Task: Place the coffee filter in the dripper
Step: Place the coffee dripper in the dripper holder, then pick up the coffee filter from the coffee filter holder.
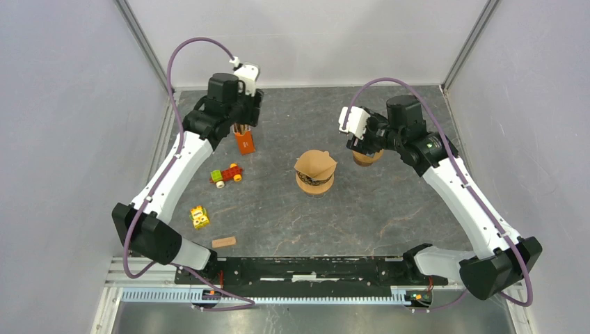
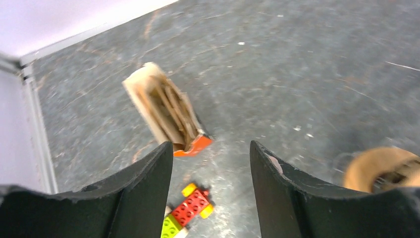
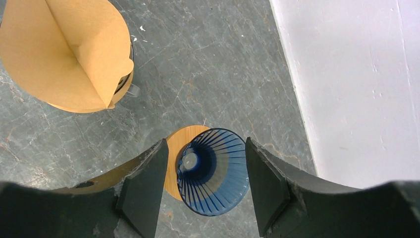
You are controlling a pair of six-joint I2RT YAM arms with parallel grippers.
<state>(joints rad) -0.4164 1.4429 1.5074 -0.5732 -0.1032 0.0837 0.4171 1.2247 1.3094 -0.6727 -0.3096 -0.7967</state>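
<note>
- The right gripper has its jaws set wide apart and holds nothing
- The blue ribbed glass dripper stands mouth up on a round wooden base; in the right wrist view it sits between the two fingers, with a sliver of base showing beside one finger and its rim meeting the edge of the other; whether that finger touches it cannot be told
- The brown paper coffee filter, a folded cone, rests on a round brown stand near the middle of the grey stone-patterned table; it lies outside the right jaws, off to one side, apart from the dripper and not in it
- The left gripper has its jaws wide apart with nothing between them
- An orange carton with thin brown sticks in it lies just beyond one left fingertip, well apart from the filter
- A red and yellow brick toy car lies on the table below the left jaws
</note>
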